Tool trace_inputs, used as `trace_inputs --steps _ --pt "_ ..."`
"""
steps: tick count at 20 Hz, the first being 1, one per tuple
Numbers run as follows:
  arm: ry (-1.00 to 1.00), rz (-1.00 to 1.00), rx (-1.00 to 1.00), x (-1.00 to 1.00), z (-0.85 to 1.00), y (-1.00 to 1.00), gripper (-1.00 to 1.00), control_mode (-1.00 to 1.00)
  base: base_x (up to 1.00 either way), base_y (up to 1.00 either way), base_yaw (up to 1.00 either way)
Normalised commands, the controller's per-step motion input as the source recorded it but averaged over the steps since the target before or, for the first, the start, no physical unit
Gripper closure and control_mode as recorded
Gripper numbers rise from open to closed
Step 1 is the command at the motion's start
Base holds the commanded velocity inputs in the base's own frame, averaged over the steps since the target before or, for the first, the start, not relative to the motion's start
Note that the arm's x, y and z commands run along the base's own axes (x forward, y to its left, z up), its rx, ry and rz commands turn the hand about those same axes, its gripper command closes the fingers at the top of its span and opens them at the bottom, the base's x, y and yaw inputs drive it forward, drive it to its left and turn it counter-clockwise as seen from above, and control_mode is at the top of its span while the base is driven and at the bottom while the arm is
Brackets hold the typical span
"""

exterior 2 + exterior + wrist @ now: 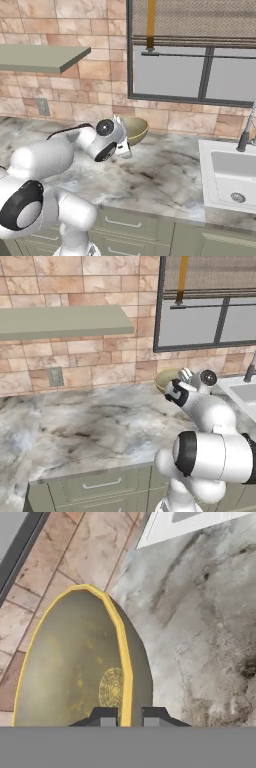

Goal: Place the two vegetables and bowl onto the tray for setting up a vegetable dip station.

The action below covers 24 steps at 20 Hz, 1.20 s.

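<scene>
In the left base view the white arm reaches forward over the marbled counter (100,426) toward the tiled back wall, and the gripper (176,387) sits at the near edge of the bowl (164,378), which shows as an olive-beige curve just behind the hand, below the window (205,306). A grey-green shelf (60,321) hangs on the wall to the left, with a wall socket (55,376) under it, and a corner of the white sink (242,392) lies to the right. In the right base view the arm comes in from the lower left, and the gripper (126,148) meets the left side of the bowl (136,129), which is tilted with its opening turned partly toward the hand. The sink (230,175) and its tap (246,132) stand well apart to the right. In the hand view the two dark fingertips (105,716) stand one on each side of the bowl's (70,662) yellow rim, one inside and one outside, closed on it. The counter (200,627) spreads to the right, and the wall tiles (75,557) lie behind the bowl.
</scene>
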Motion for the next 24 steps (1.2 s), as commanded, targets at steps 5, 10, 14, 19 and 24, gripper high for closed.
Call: trace_inputs --steps 5,10,14,19,24 --pt "0.15 -0.1 0.05 -0.44 0.59 -0.2 1.0 -1.0 0.0 0.0 0.0" --pt "0.1 -0.03 0.06 -0.68 0.45 -0.13 1.0 -1.0 0.0 0.0 0.0" --pt "0.01 0.0 0.03 -0.76 0.22 -0.05 1.0 -1.0 0.0 0.0 0.0" --pt "-0.06 0.0 0.0 -0.75 0.11 0.0 1.0 -1.0 0.0 0.0 0.0" --pt "-0.04 0.0 0.0 -0.5 0.24 0.0 1.0 -1.0 0.0 0.0 0.0"
